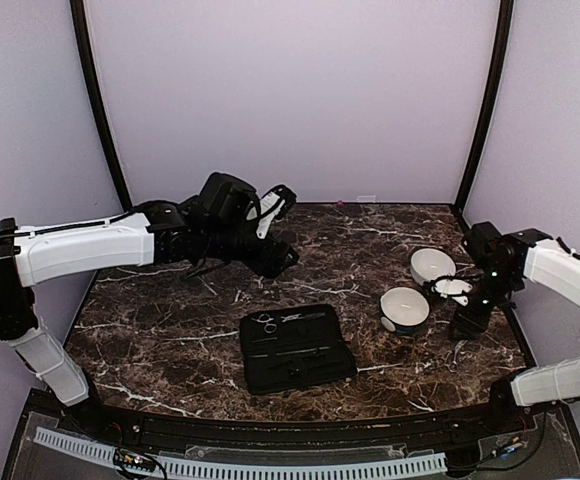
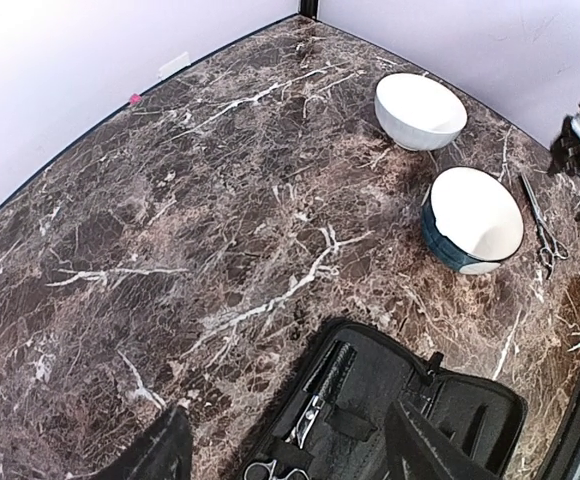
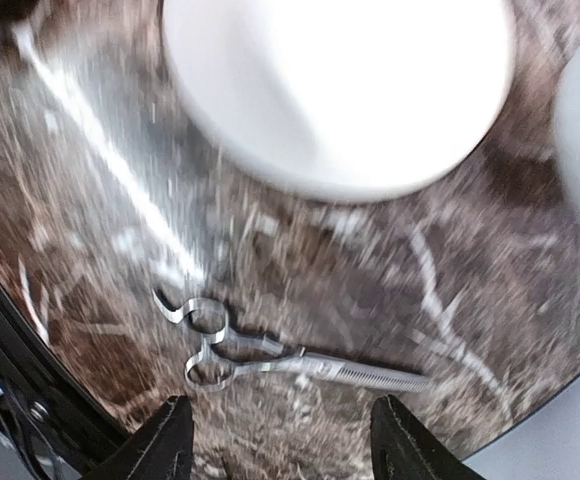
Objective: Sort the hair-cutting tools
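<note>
1. The left tool [image 2: 290,460] hangs over the desk [image 1: 170,320] at upper centre of the top view. Its fingers are spread wide and it is released, grasping nothing.
2. The open black case [image 1: 295,348] lies flat at lower centre. Scissors [image 1: 267,322] sit in its upper left corner.
3. Two white bowls stand right of centre, the near bowl [image 1: 405,308] just beside the far bowl [image 1: 432,265].
4. Toothed scissors [image 3: 270,360] lie flat on the desk, just right of the near bowl.
5. The right tool [image 3: 288,445] hovers above the toothed scissors at the right edge. Its fingers are apart and it is released, touching nothing.
</note>
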Available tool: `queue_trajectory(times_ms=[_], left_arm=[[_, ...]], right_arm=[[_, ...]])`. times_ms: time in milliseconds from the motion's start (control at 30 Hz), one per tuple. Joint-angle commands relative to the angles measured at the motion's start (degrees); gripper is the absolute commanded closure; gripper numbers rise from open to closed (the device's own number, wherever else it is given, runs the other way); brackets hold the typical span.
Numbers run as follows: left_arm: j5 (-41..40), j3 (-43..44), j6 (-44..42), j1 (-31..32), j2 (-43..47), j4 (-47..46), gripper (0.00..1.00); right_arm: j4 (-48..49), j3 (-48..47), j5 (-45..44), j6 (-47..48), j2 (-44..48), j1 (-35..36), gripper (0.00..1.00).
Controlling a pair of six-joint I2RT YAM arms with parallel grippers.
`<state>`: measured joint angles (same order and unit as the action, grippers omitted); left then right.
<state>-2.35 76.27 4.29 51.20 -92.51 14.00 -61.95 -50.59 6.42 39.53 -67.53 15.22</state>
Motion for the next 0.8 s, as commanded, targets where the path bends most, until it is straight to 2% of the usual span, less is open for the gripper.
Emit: queue_trajectory(times_ms=[0,133,267,533,767], left_arm=[[-0.05,1.57,-2.68,0.3,1.22,-3.15,0.33],[-0.55,1.61,-2.87,0.23,0.97,-2.13,0.33],[0.59,0.06,-2.04,0.3,1.39,-2.39,0.35],[0.15,-3.44,-2.01,0.3,3.44,-3.26,0.35],[1.25,-4.12,-1.92,0.3,3.15,-3.62,0.36]], right_arm=[[1.23,6.71,-9.22,4.71,4.48,-1.52,0.41],[3.77,9.06,-10.15,5.92,3.97,-3.79,0.46],[7.17,10.83,-11.72,7.53,1.02,-5.88,0.6],[13.25,14.86,-16.79,10.05,-2.03,-6.61,0.67],[14.75,15.88,-18.45,11.27,-1.9,-6.43,0.68]])
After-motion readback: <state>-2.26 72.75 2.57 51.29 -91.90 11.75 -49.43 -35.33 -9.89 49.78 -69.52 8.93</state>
